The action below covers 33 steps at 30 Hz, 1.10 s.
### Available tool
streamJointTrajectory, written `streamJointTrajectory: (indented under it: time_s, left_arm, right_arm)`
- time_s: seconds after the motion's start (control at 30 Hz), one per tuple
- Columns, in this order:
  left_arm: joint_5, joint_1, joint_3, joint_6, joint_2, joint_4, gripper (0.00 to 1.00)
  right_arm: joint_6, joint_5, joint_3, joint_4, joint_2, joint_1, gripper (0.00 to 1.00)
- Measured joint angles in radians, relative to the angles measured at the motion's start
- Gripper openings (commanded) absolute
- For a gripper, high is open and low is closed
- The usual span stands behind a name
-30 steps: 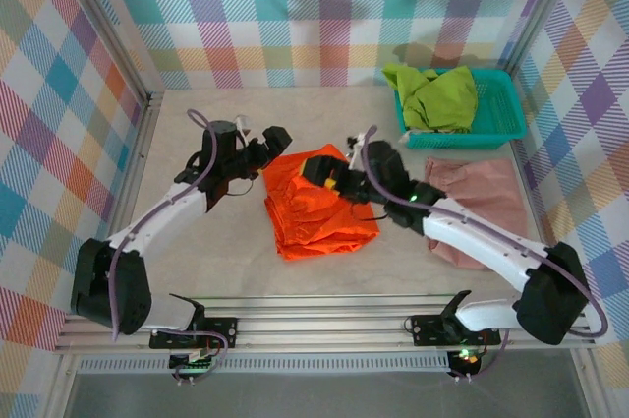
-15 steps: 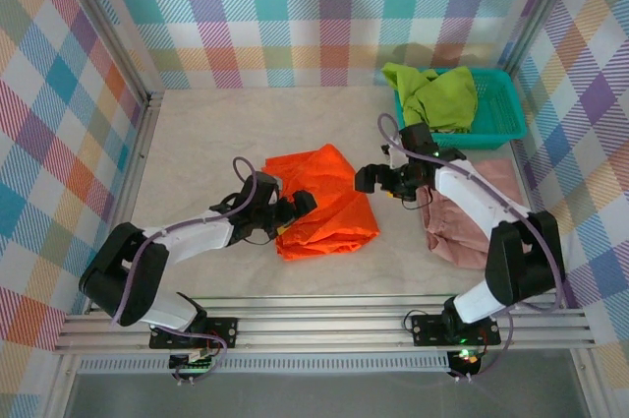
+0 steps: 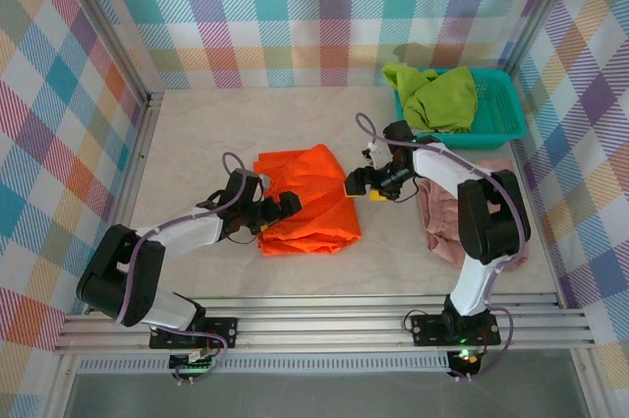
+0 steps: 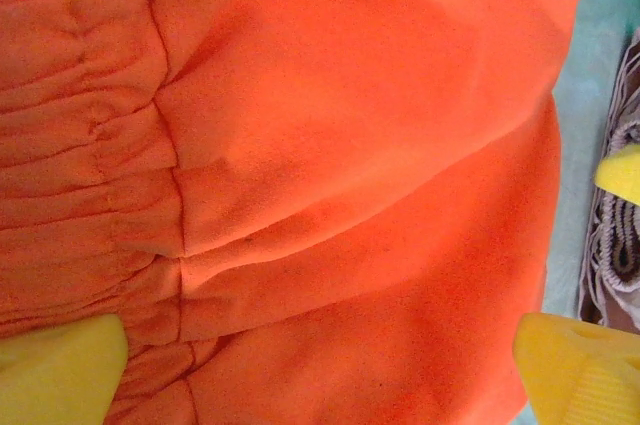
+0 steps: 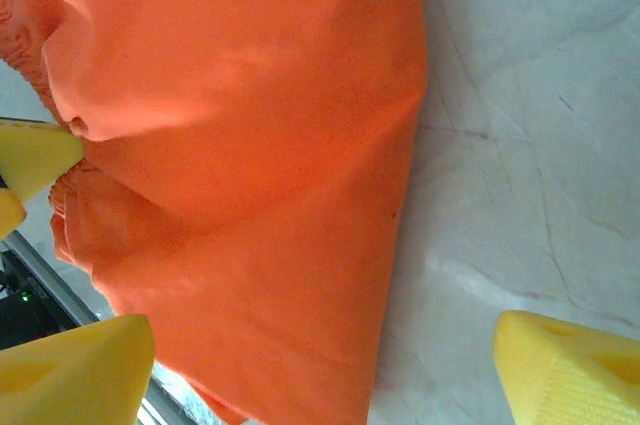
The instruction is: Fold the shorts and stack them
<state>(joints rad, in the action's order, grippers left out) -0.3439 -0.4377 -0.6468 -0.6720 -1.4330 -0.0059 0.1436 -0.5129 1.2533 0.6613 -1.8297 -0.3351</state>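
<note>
Orange shorts (image 3: 307,200) are what I am working on, and my left gripper (image 3: 285,206) hangs low over them with its jaws wide and nothing pinched; one yellow fingertip (image 4: 60,370) sits above the gathered waistband, the other out past the fabric's edge; my right gripper (image 3: 356,185) is also spread, one fingertip (image 5: 75,365) over orange cloth and the other (image 5: 565,365) over bare table (image 5: 520,95). My worry is a shallow bite; if either gripper closes from here it may catch only the top layer, and the folded bundle would peel open when lifted; the right finger on the table could also scrape and slide off the hem; with both tools crowding one small bundle, I judge a finger clash possible if they close inward together. The orange shorts lie folded mid-table between the two grippers, the left at their near-left edge, the right at their right edge; just beyond the right gripper the pink shorts (image 3: 437,226) lie flat beneath that arm; the green shorts (image 3: 437,93) sit bunched in the teal basket (image 3: 503,115), well apart at the back right.
</note>
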Motion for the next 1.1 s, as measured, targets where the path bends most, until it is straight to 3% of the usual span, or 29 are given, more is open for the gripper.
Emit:
streamJointTrajectory:
  time_s: [0.27,0.77,1.1]
  left_arm:
    - [-0.006,0.0,0.001,0.037,0.0,-0.008,1.0]
    - [-0.006,0.0,0.002,0.038,0.002,-0.007,1.0]
    - [-0.006,0.0,0.002,0.038,0.002,-0.007,1.0]
  right_arm:
    - [0.036,-0.044,0.0,-0.082,-0.086,0.0,0.73]
    - [0.086,-0.034,0.116,-0.127,-0.199,-0.026,0.61]
    - [0.096,-0.03,0.131,-0.13,-0.22,-0.072,0.59]
